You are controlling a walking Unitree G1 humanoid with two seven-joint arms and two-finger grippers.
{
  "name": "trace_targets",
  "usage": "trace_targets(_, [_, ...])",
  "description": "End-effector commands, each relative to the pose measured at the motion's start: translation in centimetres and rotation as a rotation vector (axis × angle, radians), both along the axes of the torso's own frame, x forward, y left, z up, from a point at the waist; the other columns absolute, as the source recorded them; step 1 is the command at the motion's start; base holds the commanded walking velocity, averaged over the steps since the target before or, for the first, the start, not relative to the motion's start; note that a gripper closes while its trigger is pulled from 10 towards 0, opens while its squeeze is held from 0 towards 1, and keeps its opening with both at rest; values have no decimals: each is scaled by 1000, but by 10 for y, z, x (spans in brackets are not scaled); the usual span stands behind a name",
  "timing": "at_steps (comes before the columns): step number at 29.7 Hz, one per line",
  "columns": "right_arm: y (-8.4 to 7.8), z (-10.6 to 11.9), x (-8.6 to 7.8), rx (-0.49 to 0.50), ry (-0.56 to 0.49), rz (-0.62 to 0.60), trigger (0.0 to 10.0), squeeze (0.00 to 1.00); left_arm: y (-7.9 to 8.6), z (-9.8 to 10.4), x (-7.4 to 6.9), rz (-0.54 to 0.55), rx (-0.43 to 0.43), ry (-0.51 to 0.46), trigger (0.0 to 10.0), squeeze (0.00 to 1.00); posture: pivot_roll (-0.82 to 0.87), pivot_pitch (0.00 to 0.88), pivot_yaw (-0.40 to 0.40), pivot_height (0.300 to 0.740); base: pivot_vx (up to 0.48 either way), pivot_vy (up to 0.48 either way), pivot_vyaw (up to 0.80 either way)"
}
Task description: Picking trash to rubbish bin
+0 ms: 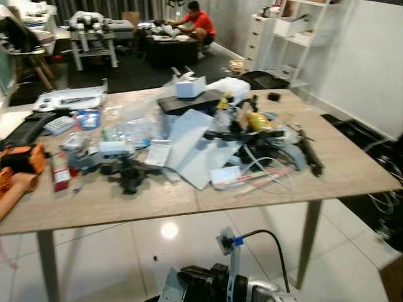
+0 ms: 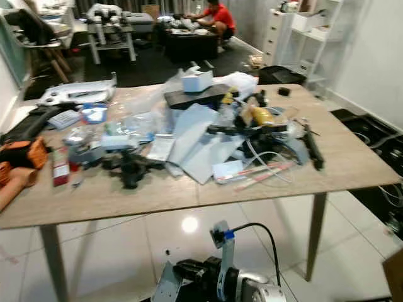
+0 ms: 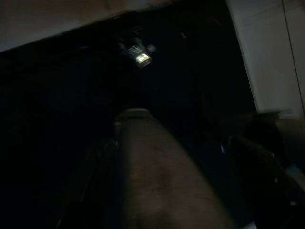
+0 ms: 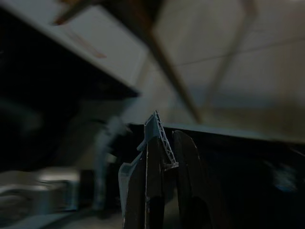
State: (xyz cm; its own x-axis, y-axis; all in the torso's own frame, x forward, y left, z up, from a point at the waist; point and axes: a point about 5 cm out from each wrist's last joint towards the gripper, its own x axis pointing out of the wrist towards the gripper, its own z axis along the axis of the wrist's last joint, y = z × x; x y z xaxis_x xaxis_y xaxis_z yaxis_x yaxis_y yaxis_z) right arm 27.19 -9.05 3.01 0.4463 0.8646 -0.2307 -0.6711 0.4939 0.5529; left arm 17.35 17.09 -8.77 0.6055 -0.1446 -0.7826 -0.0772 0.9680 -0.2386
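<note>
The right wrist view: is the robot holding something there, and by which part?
Yes. The right end effector pinches a thin grey-blue piece of plastic by its lower end; the ribbed upper end sticks out above the fingers.

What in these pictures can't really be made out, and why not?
- Left gripper: the left wrist view is almost black, so open or shut is unclear.
- Thin grey ribbed piece of plastic between the right gripper's black fingers: blurred, and cut off below by the picture's edge.
- Cluttered heap on the light wooden table: blurred in the eye views, so small items are unreadable.
- Person in a red shirt: too far away for detail.
</note>
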Motion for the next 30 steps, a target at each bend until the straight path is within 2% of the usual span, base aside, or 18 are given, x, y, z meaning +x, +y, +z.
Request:
trace_targets(1, [-7, -11, -3, -49, 21, -43, 10000, 0, 0, -5, -10, -12, 7, 43, 10000, 0, -81, 126, 6, 740, 0, 0, -763])
trace_targets(16, [-16, -14, 12, -98, 7, -182, 10000, 0, -7, -4, -6, -47, 12, 38, 10000, 0, -90, 122, 8, 740, 0, 0, -759])
trace_targets(30, [-15, -15, 17, -116, 7, -223, 10000, 0, -6, -6, -10, -52, 22, 56, 10000, 0, -90, 113, 5, 740, 0, 0, -756])
